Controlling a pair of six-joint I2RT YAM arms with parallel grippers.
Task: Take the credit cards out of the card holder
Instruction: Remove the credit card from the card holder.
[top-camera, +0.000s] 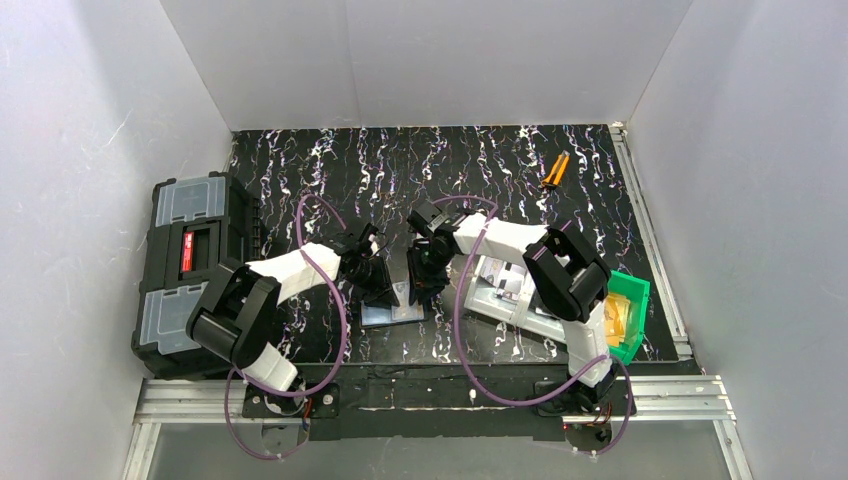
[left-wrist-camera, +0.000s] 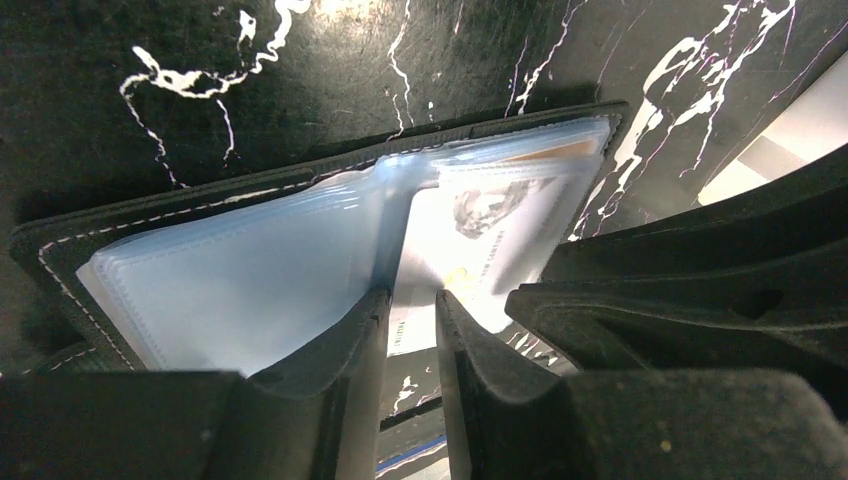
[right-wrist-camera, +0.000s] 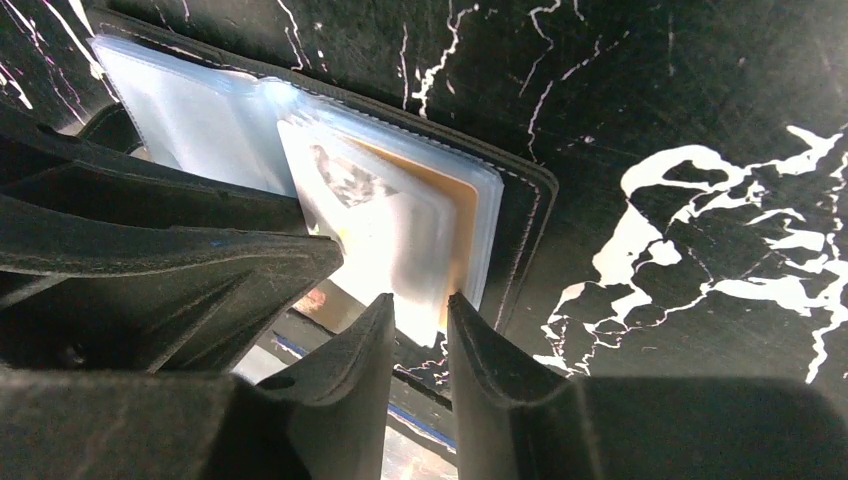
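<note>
The card holder (left-wrist-camera: 230, 290) lies open on the desk (right-wrist-camera: 700, 100), with a pale card (right-wrist-camera: 390, 240) over an orange-tan card (right-wrist-camera: 452, 200) in its right half. The left hand (left-wrist-camera: 412, 295) is at its fold and the right hand (right-wrist-camera: 420, 300) at the pale card's edge. The fingers of both are barely parted, and I cannot tell whether either grips anything.

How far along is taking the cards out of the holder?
Done: the card holder lies open. In hand: the left fingers and right fingers stand at its near edge, by the pale card. To do: that card and the orange-tan card sit in their sleeves; none visibly out.
</note>
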